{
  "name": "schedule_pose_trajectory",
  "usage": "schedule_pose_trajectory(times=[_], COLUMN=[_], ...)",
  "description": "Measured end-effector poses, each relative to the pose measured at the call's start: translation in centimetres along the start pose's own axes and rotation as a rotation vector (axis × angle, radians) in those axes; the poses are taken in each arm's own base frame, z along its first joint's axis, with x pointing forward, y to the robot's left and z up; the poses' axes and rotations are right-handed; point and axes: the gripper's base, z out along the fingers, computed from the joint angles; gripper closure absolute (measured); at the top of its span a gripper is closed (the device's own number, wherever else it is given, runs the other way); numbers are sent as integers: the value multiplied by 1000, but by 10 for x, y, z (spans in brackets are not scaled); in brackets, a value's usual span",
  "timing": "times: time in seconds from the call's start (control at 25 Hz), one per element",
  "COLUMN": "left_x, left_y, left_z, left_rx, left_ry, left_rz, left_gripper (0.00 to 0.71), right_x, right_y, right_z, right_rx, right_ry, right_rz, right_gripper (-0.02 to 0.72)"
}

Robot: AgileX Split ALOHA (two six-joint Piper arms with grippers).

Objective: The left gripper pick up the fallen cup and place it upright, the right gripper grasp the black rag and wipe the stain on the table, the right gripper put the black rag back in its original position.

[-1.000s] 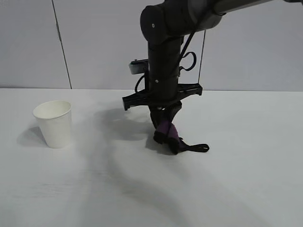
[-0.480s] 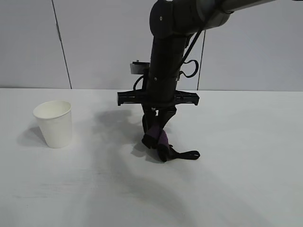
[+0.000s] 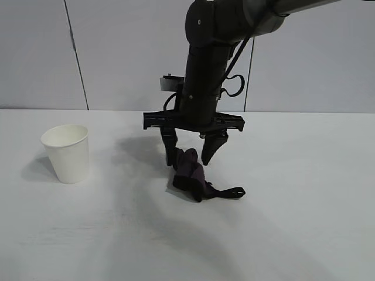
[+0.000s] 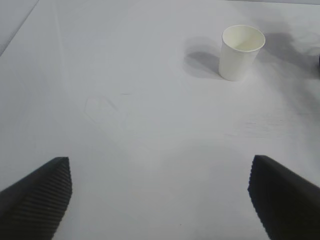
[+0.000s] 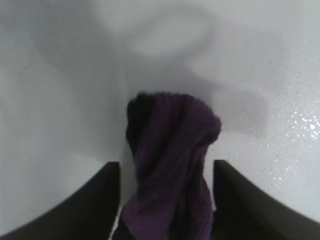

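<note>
Black-and-purple cloth, the black rag (image 3: 191,173), is seen lying bunched on the white worktop (image 3: 304,222), strap loop trailed out toward the right arm's side. The right claw (image 3: 193,153) is held nose-down directly over it, fingers spread to either side of the bundle; in the right wrist view the rag (image 5: 170,170) is framed between the two fingers with a gap visible on each side, so no grip is judged to be in place. One finger in the exterior view appears close to or touching the cloth top; contact cannot be confirmed.

The cup (image 3: 67,153) is stood upright, well apart from the rag on the left arm's side, so the first step is judged done. No amber stain is made out anywhere on the worktop in any view; wiping is judged complete. Step in hand: rag return, at the release point.

The left claw (image 4: 160,195) is parked wide open, nothing held, with the cup (image 4: 239,52) seen farther off.

Next move, as judged: a straight lift of the right claw is called for, clear of the cloth folds and strap, so nothing is snagged and dragged. Then retraction to park.
</note>
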Motion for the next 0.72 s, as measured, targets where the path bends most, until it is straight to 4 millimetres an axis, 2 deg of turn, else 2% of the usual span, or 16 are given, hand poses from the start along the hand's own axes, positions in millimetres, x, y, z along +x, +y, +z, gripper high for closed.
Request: schedule_pose_trajectory(times=[0.24,0.36,0.48,0.72], left_x=[0,0,0,0], left_y=[0,0,0,0], left_z=[0,0,0,0], left_rx=[0,0,0,0], left_ry=[0,0,0,0], left_rz=[0,0,0,0], left_gripper=[20,20,20,20], right_x=[1,0,-1,8], right_y=[1,2,4,10], right_z=[-1,-13,-44,-145], right_rx=[-5,-12,-28,-72], right_ry=[11,-6,-58,-229], right_rz=[4,1,-13,-50], right_gripper=[123,123,123,123])
